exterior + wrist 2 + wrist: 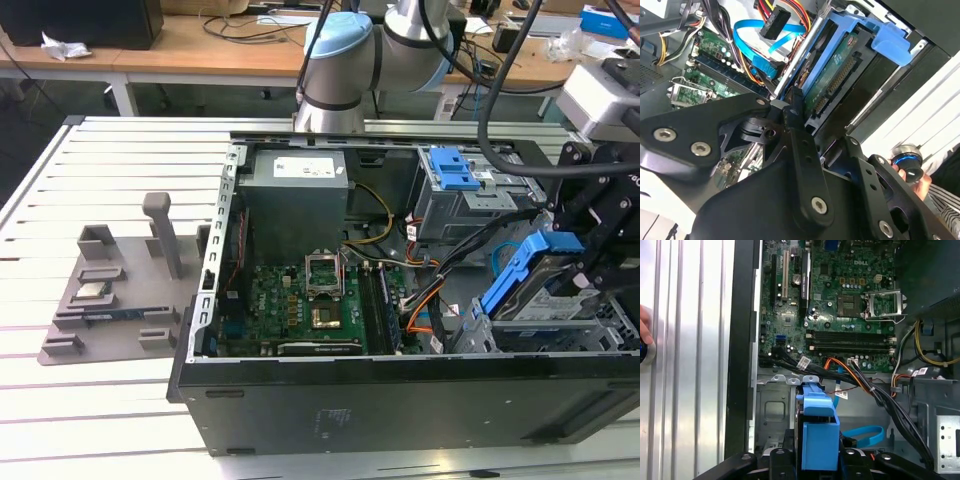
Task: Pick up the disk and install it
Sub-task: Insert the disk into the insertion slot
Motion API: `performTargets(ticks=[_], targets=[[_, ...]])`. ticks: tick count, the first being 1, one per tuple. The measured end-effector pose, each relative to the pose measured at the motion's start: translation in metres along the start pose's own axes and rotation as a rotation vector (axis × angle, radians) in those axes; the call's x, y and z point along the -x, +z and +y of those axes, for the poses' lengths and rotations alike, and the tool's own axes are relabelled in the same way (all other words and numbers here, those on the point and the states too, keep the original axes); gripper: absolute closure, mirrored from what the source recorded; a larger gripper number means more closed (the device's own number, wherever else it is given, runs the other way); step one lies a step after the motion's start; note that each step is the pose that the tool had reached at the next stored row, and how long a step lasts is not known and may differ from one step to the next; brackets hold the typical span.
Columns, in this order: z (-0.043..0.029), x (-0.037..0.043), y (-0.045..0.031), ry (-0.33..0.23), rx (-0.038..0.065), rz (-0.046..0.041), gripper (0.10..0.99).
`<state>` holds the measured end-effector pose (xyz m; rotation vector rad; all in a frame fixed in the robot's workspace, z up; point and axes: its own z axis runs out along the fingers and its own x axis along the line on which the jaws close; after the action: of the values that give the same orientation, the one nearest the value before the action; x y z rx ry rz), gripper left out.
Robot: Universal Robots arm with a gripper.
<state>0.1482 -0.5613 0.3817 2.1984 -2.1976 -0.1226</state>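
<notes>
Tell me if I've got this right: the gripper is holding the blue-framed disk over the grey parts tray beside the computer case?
Not quite. The gripper does hold the disk, but inside the open computer case, at the end on the exterior view's right, above the drive bay. The grey parts tray lies outside the case, on the exterior view's left.

Wooden workbench [200, 45] along the back, white legs, strewn with cables and crumpled paper [60, 46]. Dark box [85, 20] at its far corner. Foreground: ribbed aluminium table [120, 160], evenly lit.
</notes>
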Motion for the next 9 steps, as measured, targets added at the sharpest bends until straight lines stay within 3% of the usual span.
performTargets(ticks=[9], targets=[[-0.0004,-0.0002,0.0049,0.000,0.000,0.0003,0.718]])
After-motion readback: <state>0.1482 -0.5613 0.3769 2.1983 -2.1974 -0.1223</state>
